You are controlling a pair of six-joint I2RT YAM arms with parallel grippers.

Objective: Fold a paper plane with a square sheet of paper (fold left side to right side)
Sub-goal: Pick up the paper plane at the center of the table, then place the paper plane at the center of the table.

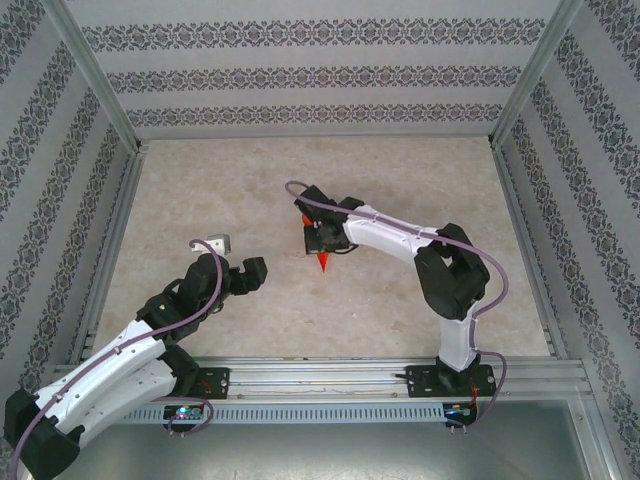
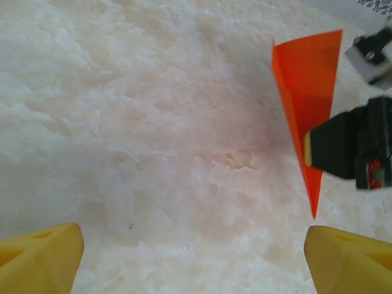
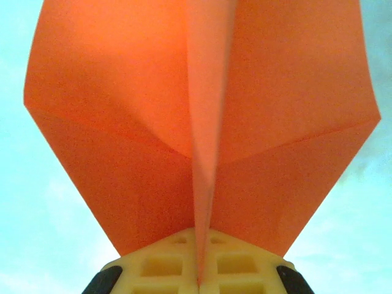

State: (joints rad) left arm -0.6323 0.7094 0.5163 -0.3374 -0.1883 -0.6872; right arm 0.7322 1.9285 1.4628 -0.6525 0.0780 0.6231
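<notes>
**Ana:** Right gripper point(image 3: 199, 269) is clamped tight on the paper plane point(image 3: 202, 122), with the centre crease pinched between its pads right at the fingertips.

**Ben:** Why hold it by the crease?

**Ana:** My reading is that the keel is the only stiff part. Gripped there, the two wings spread evenly to either side of the fingers and the folded layers can't spring apart. The broad orange body runs forward from the tips.

**Ben:** Is it lying on the table point(image 1: 400, 170)?

**Ana:** From above, the pointed nose sticks out below the gripper toward the arm bases, and a bit of orange shows on the far side of the wrist. I can't tell whether the nose touches the surface or hangs just over it, because the arm hides most of it.

**Ben:** And the other one?

**Ana:** Left gripper point(image 2: 190, 254) stands wide, with nothing between its yellow fingers point(image 2: 43, 260) and bare marbled tabletop beneath them. The plane is ahead of it, off toward one finger and clear of it.

**Ben:** Why is it parked there?

**Ana:** Probably so it's out of the way but close enough to press or steady a fold. The paper already looks like a finished dart, so I'd judge the folding is about done and only setting it down is left.
</notes>
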